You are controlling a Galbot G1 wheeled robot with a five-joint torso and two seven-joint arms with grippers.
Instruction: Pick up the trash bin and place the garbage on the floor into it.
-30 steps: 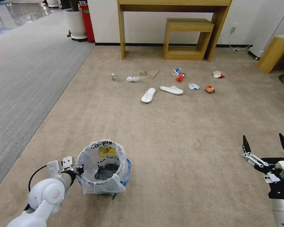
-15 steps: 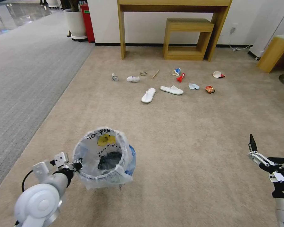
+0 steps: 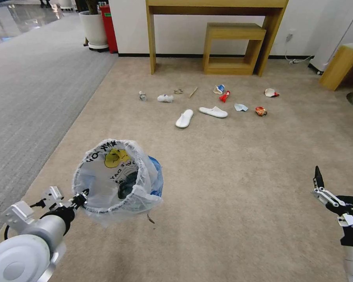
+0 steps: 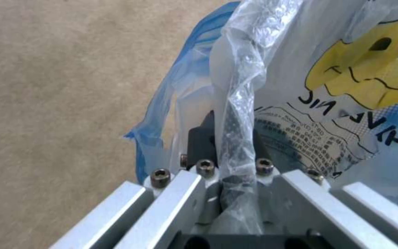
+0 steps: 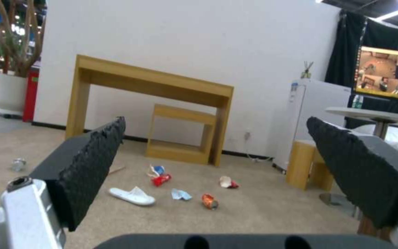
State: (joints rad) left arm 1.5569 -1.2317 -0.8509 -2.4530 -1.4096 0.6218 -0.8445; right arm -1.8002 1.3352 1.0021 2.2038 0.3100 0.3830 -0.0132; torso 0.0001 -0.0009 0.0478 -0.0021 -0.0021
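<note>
Trash bin (image 3: 119, 182) hangs tilted above the floor (image 3: 231, 176), well short of the garbage (image 3: 213, 111), pinched at its rim by left gripper (image 3: 81, 197); keep it level, while right gripper (image 5: 217, 173) waits wide.

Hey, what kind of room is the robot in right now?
Probably a staged room in a showroom or lab: carpet with strewn litter, a wooden console table by a white wall, and a monitor beside a mini fridge.

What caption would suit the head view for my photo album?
Left pincer grips the rim of the lifted trash bin; garbage is scattered on the floor ahead; right pincer open.
</note>
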